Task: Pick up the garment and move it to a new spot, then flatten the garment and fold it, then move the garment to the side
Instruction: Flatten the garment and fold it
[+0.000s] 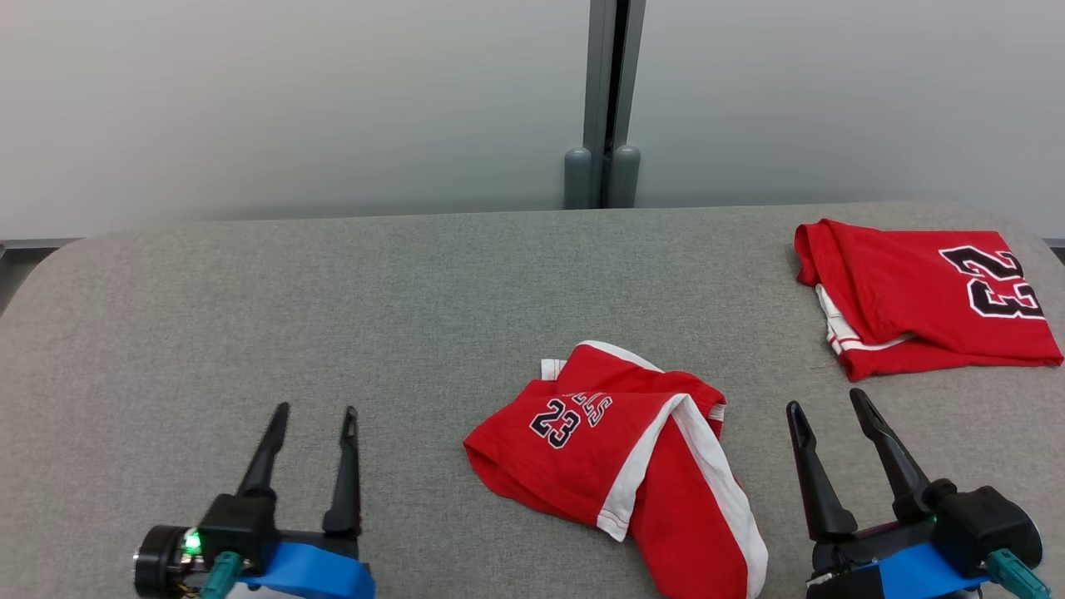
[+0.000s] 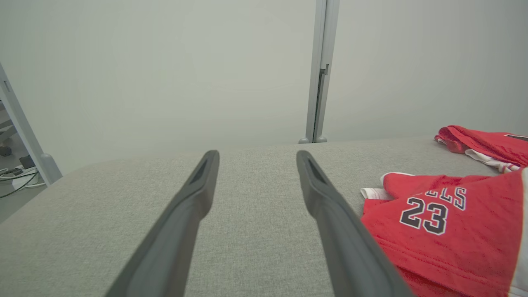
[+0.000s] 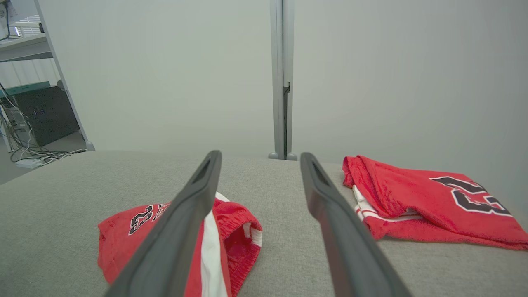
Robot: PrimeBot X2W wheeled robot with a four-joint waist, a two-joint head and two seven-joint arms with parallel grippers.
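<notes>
The left fingers point(image 1: 266, 453) and right fingers point(image 1: 811, 466) stand apart, empty, above the counter point(image 1: 333, 291); the crumpled garment point(image 1: 620, 466) lies at the right pair's nine o'clock. A one-layer pinch risks dragging it bunched toward the folded jersey point(image 1: 923, 299) at one o'clock.

Looks like a robotics lab: pale partition panels point(image 1: 291, 100) joined by a metal post point(image 1: 611, 100) behind a grey felt-covered desk point(image 1: 250, 291), loose cables point(image 3: 31, 154) and an equipment rack point(image 3: 41, 111) off to one side.

Dark tapered fingers point(image 1: 265, 453), blue wrist brackets point(image 1: 316, 574).
</notes>
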